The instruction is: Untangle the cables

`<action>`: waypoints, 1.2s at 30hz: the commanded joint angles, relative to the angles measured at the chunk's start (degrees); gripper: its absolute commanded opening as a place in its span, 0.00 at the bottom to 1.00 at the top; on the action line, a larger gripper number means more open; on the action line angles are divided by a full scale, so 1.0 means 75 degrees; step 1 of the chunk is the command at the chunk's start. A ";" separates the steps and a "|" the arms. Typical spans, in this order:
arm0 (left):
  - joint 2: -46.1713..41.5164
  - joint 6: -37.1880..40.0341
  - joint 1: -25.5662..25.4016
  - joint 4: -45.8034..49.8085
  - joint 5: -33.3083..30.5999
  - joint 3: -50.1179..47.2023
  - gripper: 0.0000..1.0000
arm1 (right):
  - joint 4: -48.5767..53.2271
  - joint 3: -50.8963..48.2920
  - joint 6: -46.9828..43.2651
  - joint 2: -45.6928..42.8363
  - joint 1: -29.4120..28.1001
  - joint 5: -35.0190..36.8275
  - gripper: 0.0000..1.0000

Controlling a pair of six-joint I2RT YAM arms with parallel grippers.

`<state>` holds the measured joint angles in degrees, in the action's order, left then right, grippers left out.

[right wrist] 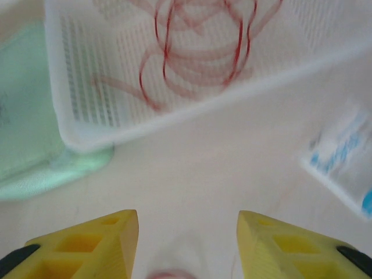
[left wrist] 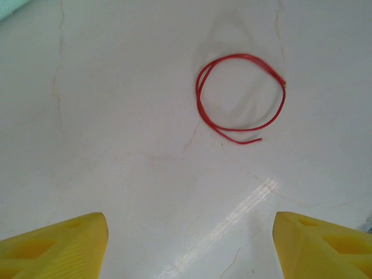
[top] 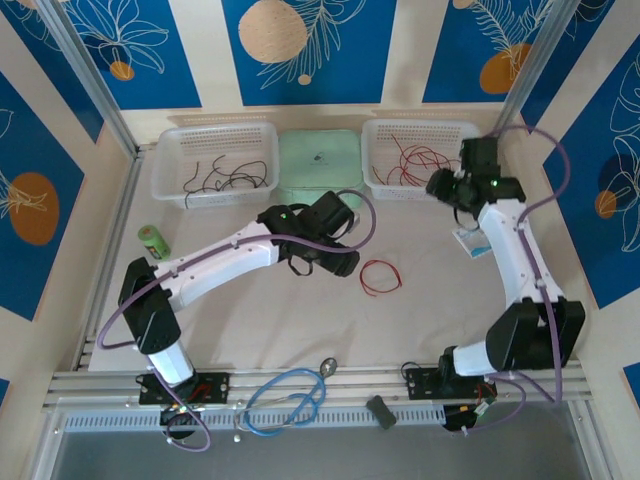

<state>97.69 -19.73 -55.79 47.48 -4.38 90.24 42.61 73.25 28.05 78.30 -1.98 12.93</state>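
One red cable (top: 381, 277) lies coiled in a loop on the table; in the left wrist view the loop (left wrist: 241, 97) sits ahead and to the right of the fingers. My left gripper (top: 343, 263) (left wrist: 190, 244) hovers just left of it, open, with bare table between its yellow fingers. Black cables (top: 225, 178) lie in the left white basket (top: 168, 165). Several red cables (top: 415, 160) (right wrist: 197, 52) lie in the right white basket (top: 372, 150). My right gripper (top: 445, 188) (right wrist: 188, 244) is by that basket's near edge, open and holding nothing.
A pale green pad (top: 320, 160) lies between the baskets. A green cylinder (top: 152, 241) stands at the left. A blue-and-white packet (top: 470, 240) (right wrist: 343, 168) lies under the right arm. A light-blue looped cable (top: 285, 400) and a small dark block (top: 381, 410) sit at the front rail.
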 commanded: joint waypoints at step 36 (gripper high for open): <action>-0.2947 -0.0053 0.0580 -0.0686 -0.0219 -0.2176 0.78 | -0.0100 -0.2846 0.4167 0.2223 -0.2899 0.0151 0.44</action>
<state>76.88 -20.93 -51.94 42.78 -7.09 74.39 45.04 52.18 58.19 93.93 -24.86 9.85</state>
